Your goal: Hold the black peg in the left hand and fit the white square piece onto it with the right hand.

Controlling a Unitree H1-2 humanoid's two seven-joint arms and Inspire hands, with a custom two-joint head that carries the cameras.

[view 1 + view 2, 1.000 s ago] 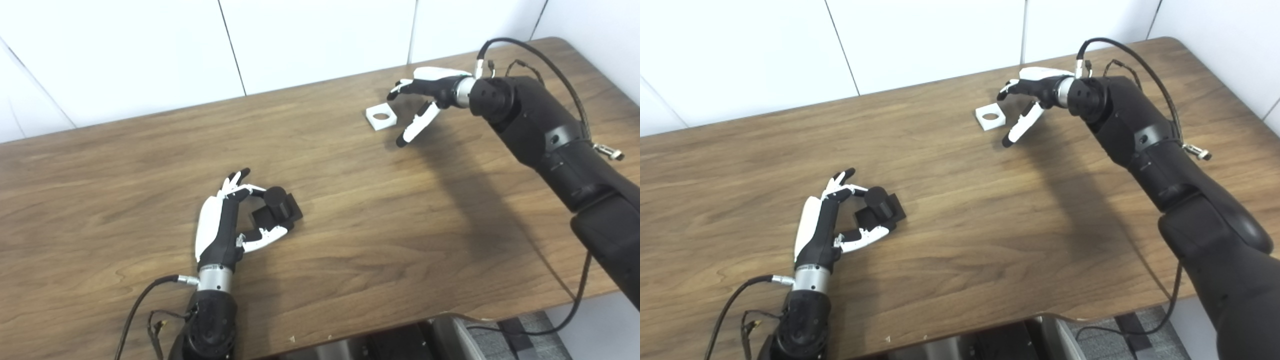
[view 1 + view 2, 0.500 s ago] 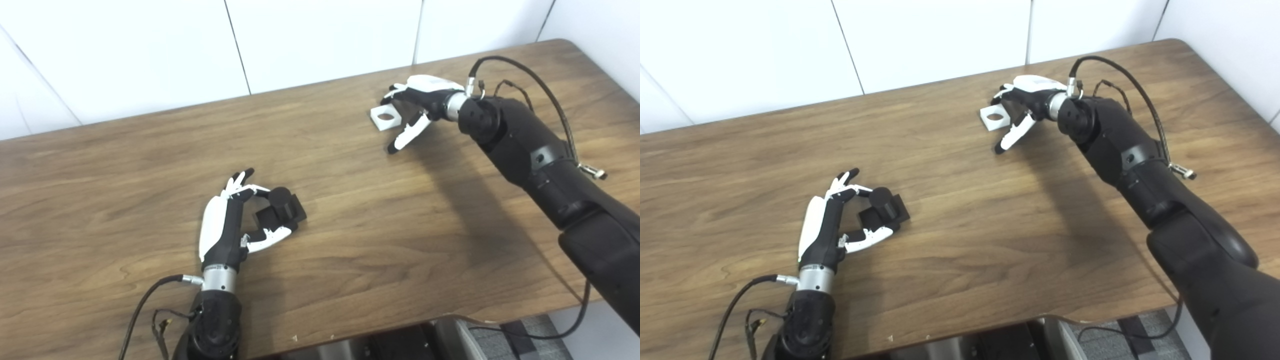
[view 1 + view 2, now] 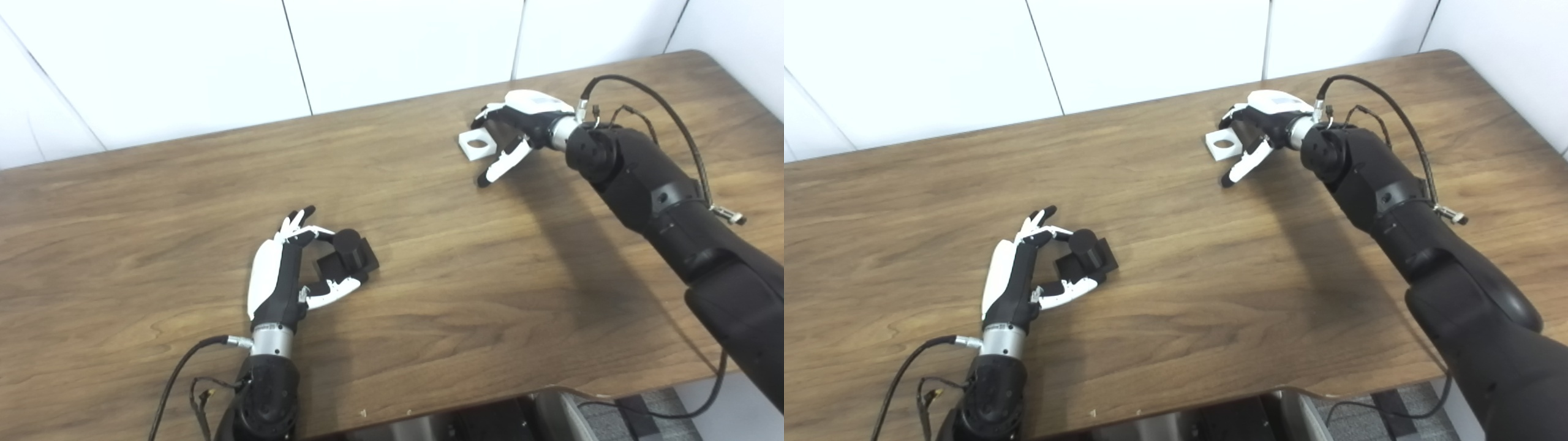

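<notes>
The black peg [image 3: 346, 252], a short cylinder on a square base, sits on the wooden table [image 3: 429, 294] left of centre. My left hand [image 3: 278, 278] wraps it, fingers [image 3: 309, 233] against the cylinder and thumb against the base. The white square piece [image 3: 476, 145], with a round hole, lies flat at the far right. My right hand [image 3: 519, 122] hovers at its right edge, open. Its fingers [image 3: 1236, 114] curl over the piece's far corner and the thumb points down-left beside it. I cannot tell whether they touch the piece.
A white panelled wall runs along the table's far edge. The right forearm [image 3: 649, 184] and its cable [image 3: 637, 89] stretch across the right side of the table. The front edge is close below my left arm. Bare wood lies between the peg and the piece.
My right hand has moved left onto the white piece's right edge, its fingers now curling over the far corner. The left hand and peg are still. The camera shifted slightly.
</notes>
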